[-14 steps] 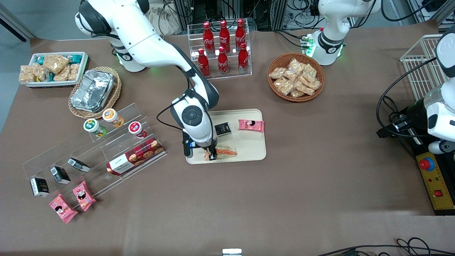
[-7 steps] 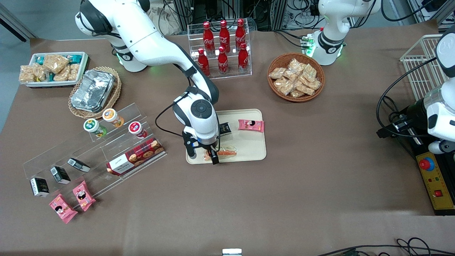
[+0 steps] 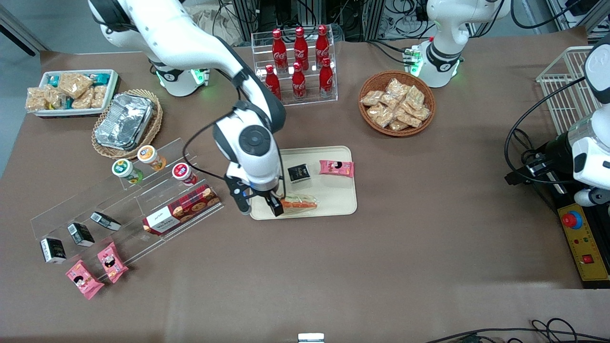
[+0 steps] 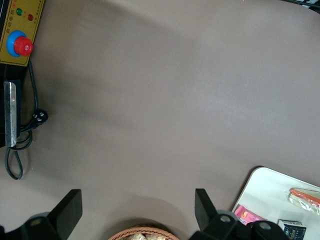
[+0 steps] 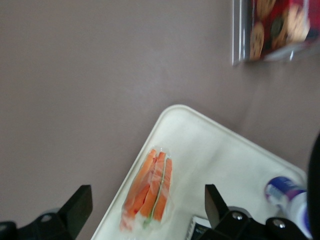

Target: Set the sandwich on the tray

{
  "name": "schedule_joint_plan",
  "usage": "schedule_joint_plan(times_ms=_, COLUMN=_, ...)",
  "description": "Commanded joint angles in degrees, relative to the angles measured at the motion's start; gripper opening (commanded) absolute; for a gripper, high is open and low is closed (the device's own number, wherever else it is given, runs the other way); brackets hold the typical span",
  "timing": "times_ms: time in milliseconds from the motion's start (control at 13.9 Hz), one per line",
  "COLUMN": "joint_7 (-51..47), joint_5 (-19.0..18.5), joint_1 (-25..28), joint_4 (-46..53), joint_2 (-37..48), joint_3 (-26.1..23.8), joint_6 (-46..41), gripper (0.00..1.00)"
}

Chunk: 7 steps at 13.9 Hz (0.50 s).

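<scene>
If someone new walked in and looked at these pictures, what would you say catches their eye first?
Probably the gripper, open and raised over the edge of the cream tray mid-table, with the wrapped sandwich lying on that tray beside it. Next come the red cola bottles in their clear rack, farther from the front camera than the tray, and the wicker basket of snack bags toward the parked arm's end.

gripper (image 3: 269, 204) fingers spread, up off the tray (image 3: 340, 202), over its corner toward working arm's end; sandwich (image 3: 299, 204) lies just beside it. Black box (image 3: 299, 173) and pink packet (image 3: 336, 167) crowd tray's edge farther from camera; acrylic shelf (image 3: 128, 202) stands near; bare table nearer camera
</scene>
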<state>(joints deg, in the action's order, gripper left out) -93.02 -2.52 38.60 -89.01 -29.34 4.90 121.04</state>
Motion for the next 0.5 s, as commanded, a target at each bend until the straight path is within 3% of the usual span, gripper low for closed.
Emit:
schedule_joint_plan(times_ms=0, joint_7=12.6, joint_5=1.4, joint_1=-1.9, joint_4=-0.7, joint_2=7.2, joint_3=0.1, joint_6=-7.0, gripper=1.00)
schedule_joint_plan(times_ms=432, joint_7=42.0, joint_5=0.9, joint_1=-10.0, joint_4=-4.6, joint_2=19.3, joint_3=-0.4, joint_6=-15.4, gripper=1.00)
